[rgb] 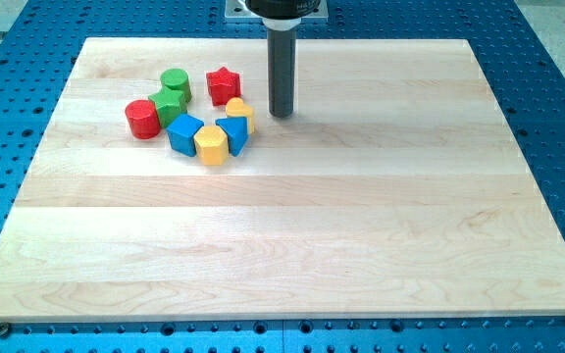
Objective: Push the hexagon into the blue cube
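Yellow hexagon (211, 144) already touches the blue cube (184, 133). Bare and holding nothing, my tip (281, 114) stands right of the cluster; next, I judge, a move round to the front of the cluster.

The rod's mount (281, 8) runs off the view's top edge, so only its lower collar shows, and nothing of the arm above it. The desk (361, 245) has its blue perforated surround (547, 59) cut by all four edges of the view. In the cluster, the yellow hexagon (211, 144) covers the lower edges of the blue cube (184, 133) and of a second blue block (234, 132), a triangular prism. Behind that one, a small yellow block (239, 107) shows only its top. Two green blocks (175, 83) (166, 103) overlap.
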